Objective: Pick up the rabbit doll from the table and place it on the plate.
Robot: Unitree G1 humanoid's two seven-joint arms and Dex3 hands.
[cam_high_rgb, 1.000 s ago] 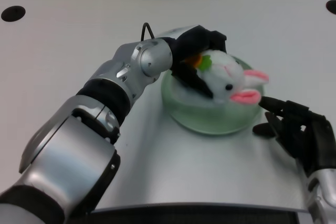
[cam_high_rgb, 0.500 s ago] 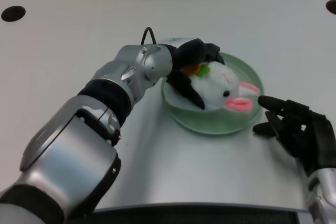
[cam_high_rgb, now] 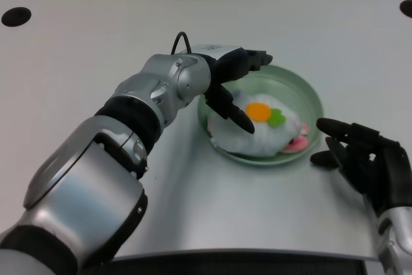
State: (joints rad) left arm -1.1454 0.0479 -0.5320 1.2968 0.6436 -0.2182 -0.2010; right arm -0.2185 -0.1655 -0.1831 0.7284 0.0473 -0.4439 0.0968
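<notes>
Robot hand [cam_high_rgb: 233, 85] spread open just above rabbit doll [cam_high_rgb: 261, 128] on plate [cam_high_rgb: 308, 94].

Looks like lab or robot test bench from my end, not home. Plain white table [cam_high_rgb: 96, 43] all around left hand [cam_high_rgb: 233, 82], rounded edge, black round holes: one [cam_high_rgb: 15, 16] far out past its forearm side, other at opposite far corner. Pale panel wall beyond hand. Bare, staged setup.
</notes>
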